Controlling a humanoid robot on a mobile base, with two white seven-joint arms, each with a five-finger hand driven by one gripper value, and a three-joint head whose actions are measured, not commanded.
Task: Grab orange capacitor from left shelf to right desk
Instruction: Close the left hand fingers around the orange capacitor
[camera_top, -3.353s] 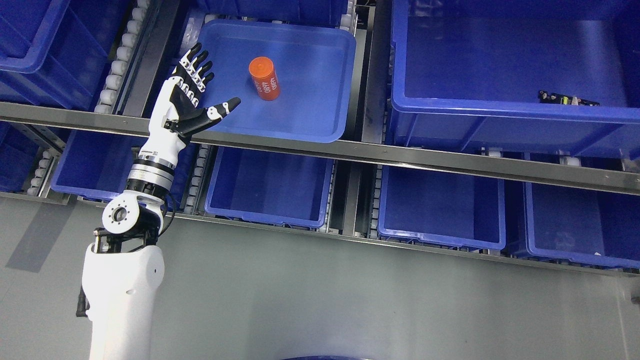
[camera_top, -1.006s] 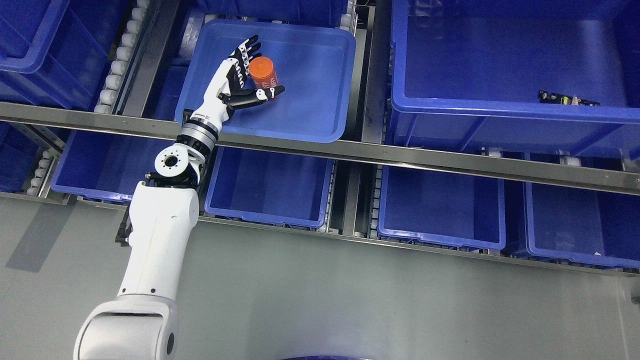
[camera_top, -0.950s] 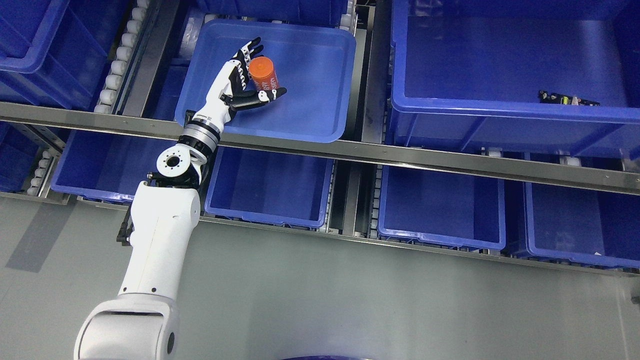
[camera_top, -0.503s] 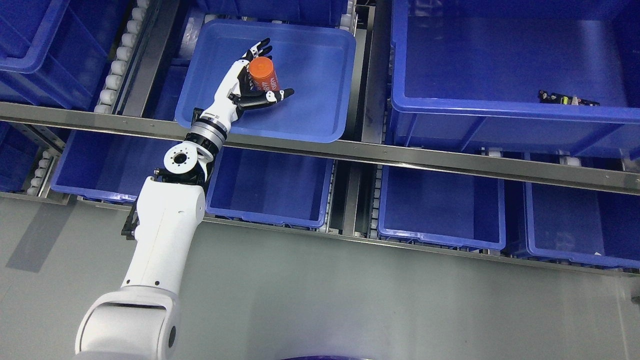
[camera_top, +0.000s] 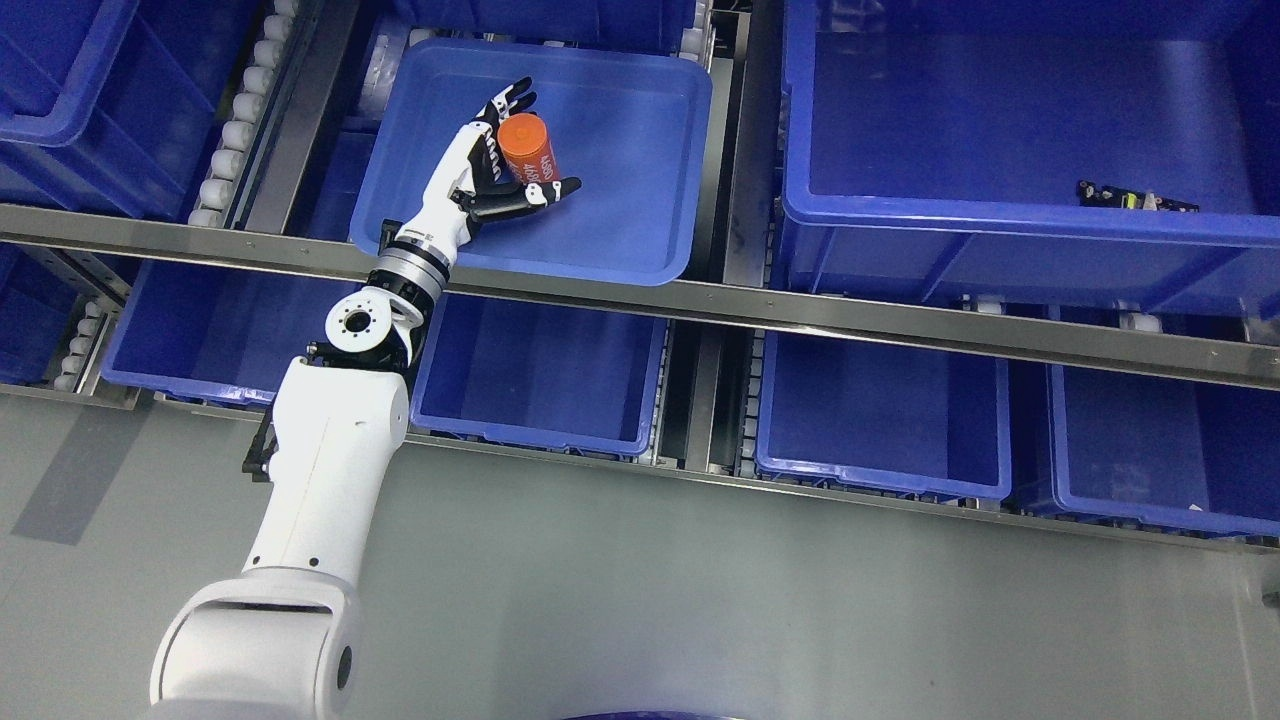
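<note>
You're looking at the shelf (camera_top: 700, 300) carrying a shallow blue tray (camera_top: 640, 150), where your left hand (camera_top: 490, 170) is cupping wide, fingers not closed, around the orange capacitor (camera_top: 527, 145) standing in that tray.

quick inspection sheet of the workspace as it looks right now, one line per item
surface: metal shelf rack with roller lanes, blue bins on two levels; grey floor below.
job's things: orange capacitor stands in the shallow blue tray on the upper level, white print on its side; the right desk is not in view.
clutter: a small dark component lies in the large bin at the upper right; the lower bins look empty.
hands: left hand is around the capacitor, fingers behind it and thumb in front, not closed on it; right hand not in view.
cables: nothing seen.
surroundings: a blue curved edge at the bottom middle, unclear what it is.
</note>
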